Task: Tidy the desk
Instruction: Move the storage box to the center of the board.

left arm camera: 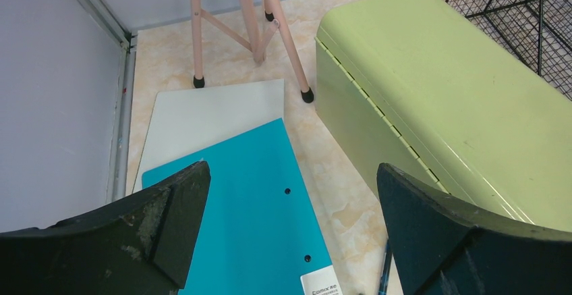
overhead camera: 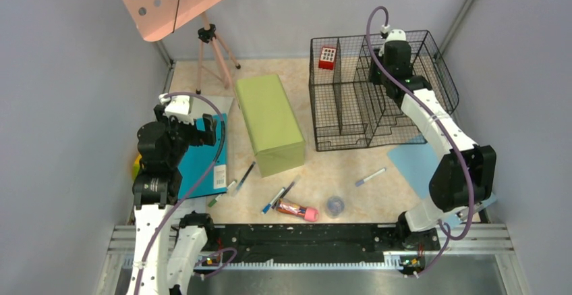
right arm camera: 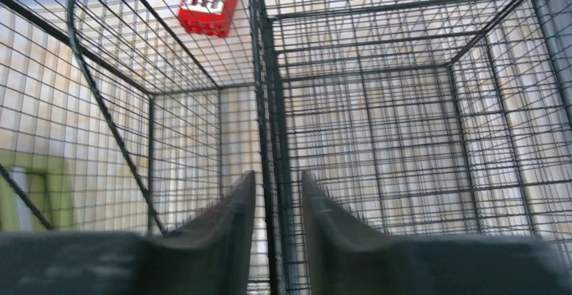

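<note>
The desk, a beige marble-patterned top walled in grey, fills the middle of the overhead view with the two arms rising from its near edge. The left pincer hangs released, its jaws spread wide with nothing between them, above a teal folder at the left side of the desk. That folder overlaps a pale grey sheet behind it. Just right of the folder lies a long olive-green box, and behind the sheet stand the pink legs of a tripod. The right arm reaches into a black wire rack at the back right. Its right pincer is inside the rack's rear right section, with the fingers only narrowly parted. A vertical wire of the divider shows through the gap, though the blur makes it hard to say whether that wire lies between the fingers or beyond them. Nothing appears to be grasped. A small red block sits in the rear left section. On the open desk in front lie a dark pen beside the folder, a white marker, a patterned bottle with a pink cap, a small bluish roll just right of the bottle, and a light blue sheet under the right arm.
</note>
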You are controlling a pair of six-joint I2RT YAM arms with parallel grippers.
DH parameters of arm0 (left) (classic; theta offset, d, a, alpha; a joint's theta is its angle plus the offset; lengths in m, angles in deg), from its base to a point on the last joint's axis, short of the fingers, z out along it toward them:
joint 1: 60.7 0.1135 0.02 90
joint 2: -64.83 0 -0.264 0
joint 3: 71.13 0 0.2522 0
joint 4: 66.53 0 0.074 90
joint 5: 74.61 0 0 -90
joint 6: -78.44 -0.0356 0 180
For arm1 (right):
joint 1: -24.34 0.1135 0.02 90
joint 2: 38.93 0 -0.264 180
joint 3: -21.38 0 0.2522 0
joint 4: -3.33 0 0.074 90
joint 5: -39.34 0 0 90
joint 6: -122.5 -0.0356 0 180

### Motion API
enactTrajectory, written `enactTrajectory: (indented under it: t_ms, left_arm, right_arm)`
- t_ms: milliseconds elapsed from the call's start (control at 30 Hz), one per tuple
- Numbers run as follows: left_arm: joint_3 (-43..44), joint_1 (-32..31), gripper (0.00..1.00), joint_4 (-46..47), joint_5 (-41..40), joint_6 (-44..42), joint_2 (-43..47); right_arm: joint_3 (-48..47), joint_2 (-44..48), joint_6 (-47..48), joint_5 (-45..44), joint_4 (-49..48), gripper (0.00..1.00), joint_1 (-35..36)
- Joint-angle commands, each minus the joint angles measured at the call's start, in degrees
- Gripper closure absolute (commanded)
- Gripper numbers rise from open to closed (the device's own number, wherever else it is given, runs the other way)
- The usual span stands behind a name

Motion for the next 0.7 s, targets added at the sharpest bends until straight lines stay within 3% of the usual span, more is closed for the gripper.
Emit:
enactTrajectory:
  t_ms: [0, 267, 533, 667]
  left_arm:
    - [0.2, 0.3, 0.01, 0.9, 0.1, -1.0, 1.1]
    - [0.7, 0.2, 0.01, -0.6, -4.0, -0.6, -0.1]
    - [4.6, 0.2, 0.04, -8.3, -15.4, 1.2, -7.3]
    - [3.6, 0.4, 0.03, -9.4, -17.3, 1.4, -8.0]
  right_arm:
    - [-3.6, 1.4, 0.9, -3.0, -0.6, 0.52, -0.8]
    - [-3.1, 9.1, 6.6, -0.1, 0.7, 0.17, -0.9]
    - [-7.4, 15.3, 12.4, 16.8, 6.2, 0.06, 0.9]
    - [-10.8, 14.9, 16.4, 15.9, 8.4, 0.05, 11.1]
